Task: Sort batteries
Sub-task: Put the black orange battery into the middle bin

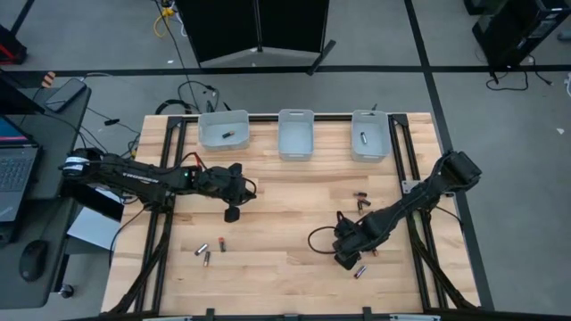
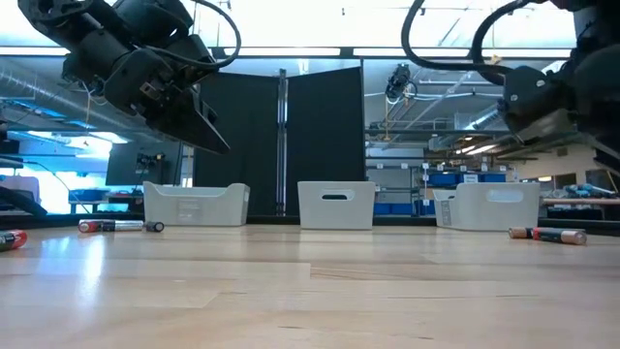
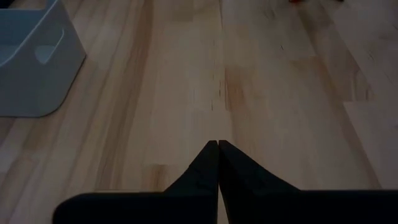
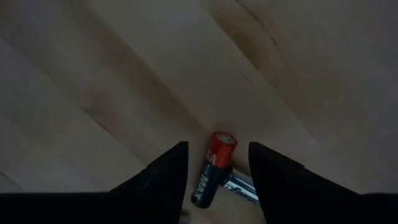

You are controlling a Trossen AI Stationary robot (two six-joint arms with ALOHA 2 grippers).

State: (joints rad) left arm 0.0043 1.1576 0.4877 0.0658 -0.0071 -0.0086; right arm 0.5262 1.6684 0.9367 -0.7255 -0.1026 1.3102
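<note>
Wooden table [image 1: 285, 259], pale planks, black rails down both sides.

Bins: three translucent bins along the far edge. Left bin [image 1: 223, 128] holds one battery [image 1: 226, 134]; middle bin [image 1: 296, 134] shows nothing inside; right bin [image 1: 369, 134] holds one battery [image 1: 363, 138].

Loose batteries: a cluster of three [image 1: 208, 250] on the near left part of the table; a cluster of three right of centre; one pair [image 1: 359, 270] at the right gripper's tip. The cluster right of centre lies between the arms.

Left gripper [image 1: 232, 214]: over bare wood left of centre, well apart from any battery. Its wrist view shows the fingers [image 3: 205, 168] pressed together, nothing between them.

Right gripper [image 4: 217, 163]: low over the near right part of the table, fingers parted to a moderate gap with a black, red-ended battery [image 4: 213, 169] lying between them. A silver-grey battery [image 4: 244, 186] lies just beside it. Whether the fingers touch the black battery cannot be told.

View differences: only the right wrist view shows the battery between the fingers; the high view alone shows the bins' contents; the low view shows batteries [image 2: 547, 234] lying flat on the table and both arms raised above the surface.
</note>
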